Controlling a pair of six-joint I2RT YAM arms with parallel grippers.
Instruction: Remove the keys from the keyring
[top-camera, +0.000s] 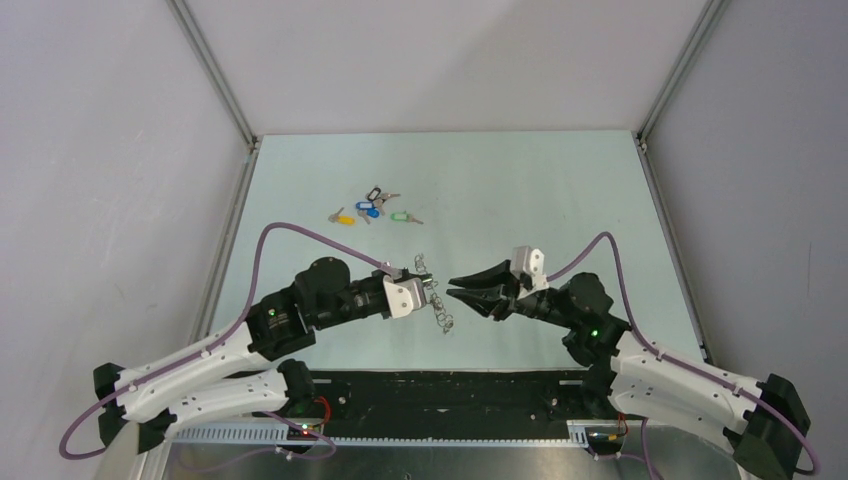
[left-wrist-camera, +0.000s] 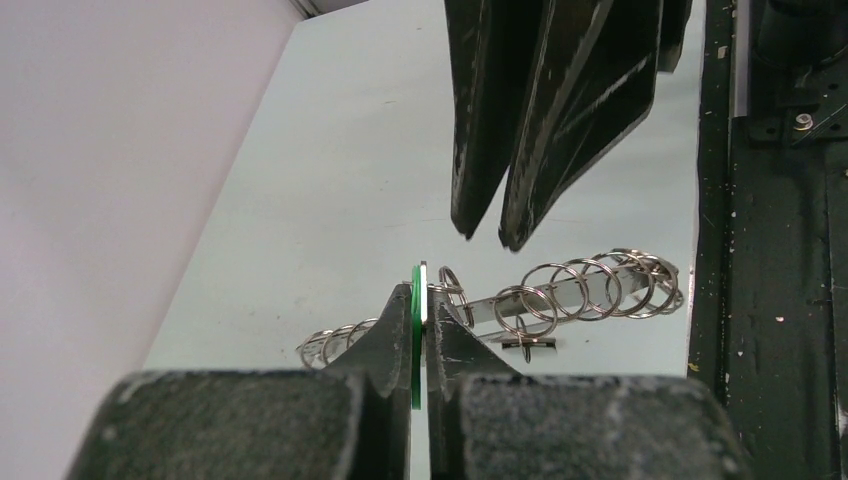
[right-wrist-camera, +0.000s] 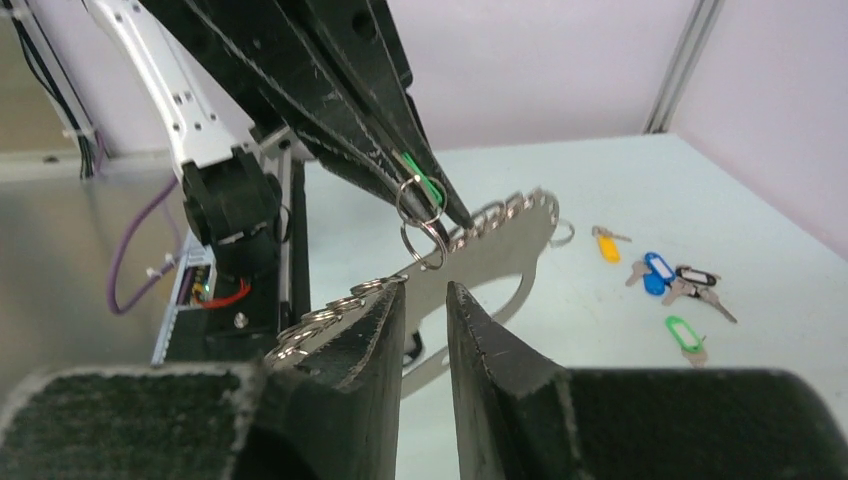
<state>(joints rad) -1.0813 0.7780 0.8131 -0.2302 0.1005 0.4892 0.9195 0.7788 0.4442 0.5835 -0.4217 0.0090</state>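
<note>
Left fingers (left-wrist-camera: 385, 345) pinch a thin green piece (left-wrist-camera: 416, 330), edge-on and hard to identify, holding the ring-lined keyring (right-wrist-camera: 500, 250) above the table (top-camera: 520, 200); right fingers (right-wrist-camera: 362, 350), slightly spread, hover just beside it, tagged keys (top-camera: 372, 208) lying well apart.

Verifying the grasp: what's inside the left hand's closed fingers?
A thin green tag, edge-on, pinched in the left hand; the keyring hangs from it. The fingers cover the rest of the tag, so its shape can't be seen.
</note>
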